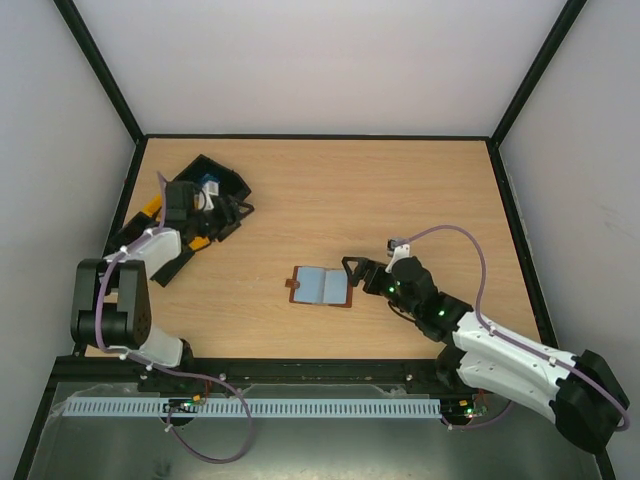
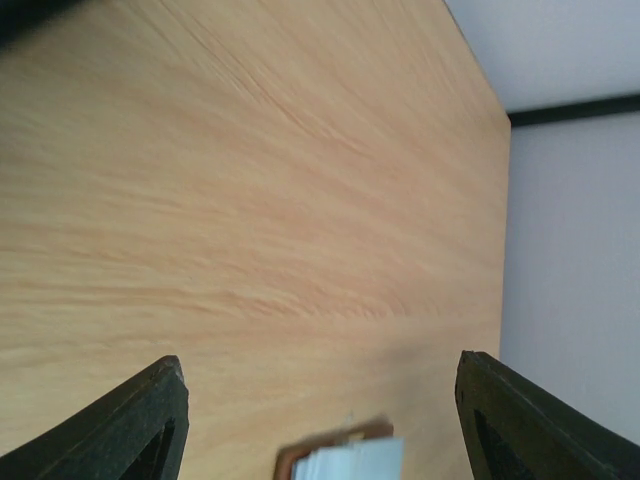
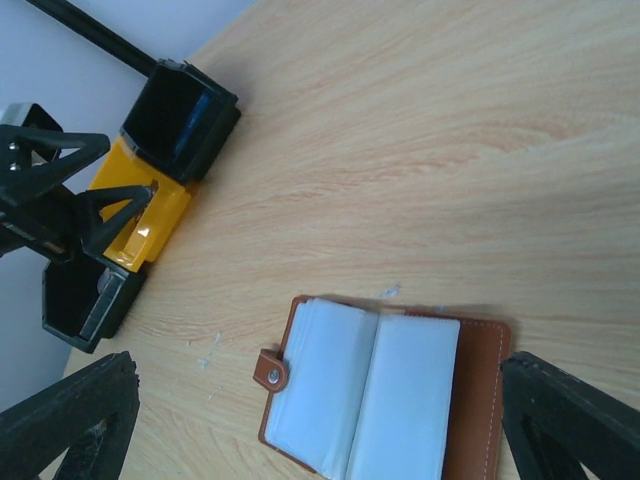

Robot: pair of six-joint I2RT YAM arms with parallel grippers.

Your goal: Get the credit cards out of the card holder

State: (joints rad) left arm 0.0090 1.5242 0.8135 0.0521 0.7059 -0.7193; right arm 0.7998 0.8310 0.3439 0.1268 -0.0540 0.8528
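The card holder point(image 1: 322, 287) lies open on the table's middle, brown cover down, grey-blue pockets up, snap tab on its left. It also shows in the right wrist view point(image 3: 385, 395) and at the bottom edge of the left wrist view point(image 2: 345, 462). No red or dark grey credit card shows in any view. My right gripper point(image 1: 352, 277) is open at the holder's right edge, its fingers spread wide. My left gripper point(image 1: 238, 212) is open and empty point(image 2: 318, 370) by the bins at the far left, pointing toward the holder.
A black bin point(image 1: 215, 180) and a yellow bin point(image 1: 150, 212) stand at the back left; both show in the right wrist view, black bin point(image 3: 180, 120), yellow bin point(image 3: 140, 215). Another black bin point(image 3: 85, 300) sits beside them. Black frame rails border the table.
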